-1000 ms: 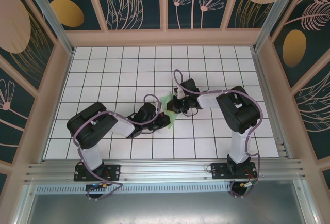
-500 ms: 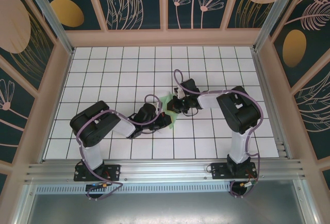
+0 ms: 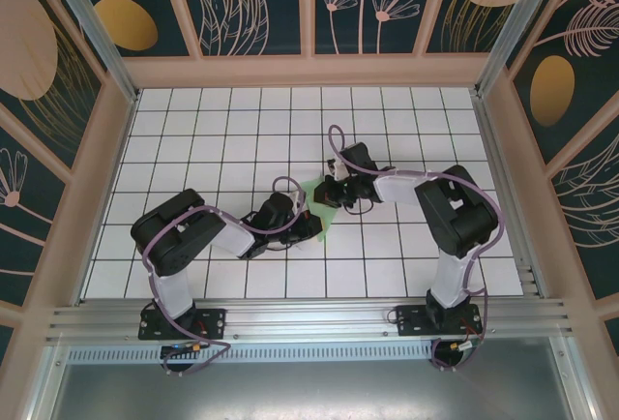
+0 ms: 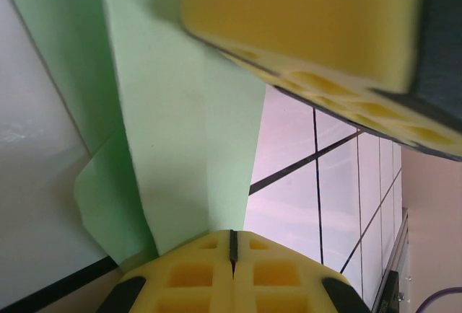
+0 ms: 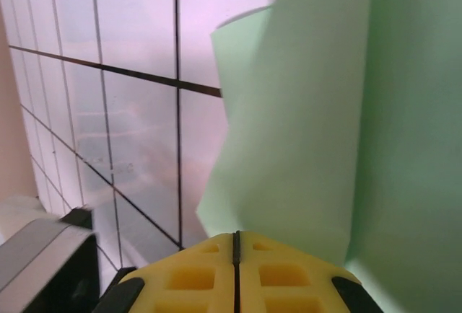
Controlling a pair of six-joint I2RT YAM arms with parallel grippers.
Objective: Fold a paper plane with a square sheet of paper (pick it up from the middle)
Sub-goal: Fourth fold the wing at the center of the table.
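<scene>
**Top external:** left gripper (image 3: 308, 224) and right gripper (image 3: 329, 193) meet nearly tip to tip over the white grid table (image 3: 193, 130). The pale green sheet of paper (image 3: 313, 191) lies between both sets of jaws.

**Left wrist:** jaws pressed together, pinching the creased sheet of paper (image 4: 180, 147), which extends straight ahead of the tips. A yellow finger (image 4: 303, 24) of the right gripper sits just beyond.

**Right wrist:** jaws closed on the sheet of paper (image 5: 317, 133), which spreads ahead and to the right of the tips.

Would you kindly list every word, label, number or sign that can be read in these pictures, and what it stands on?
None can be read.
The green paper is plain, the white table bears only grid lines, and the wall panels bear only leaf and flower patterns.
</scene>
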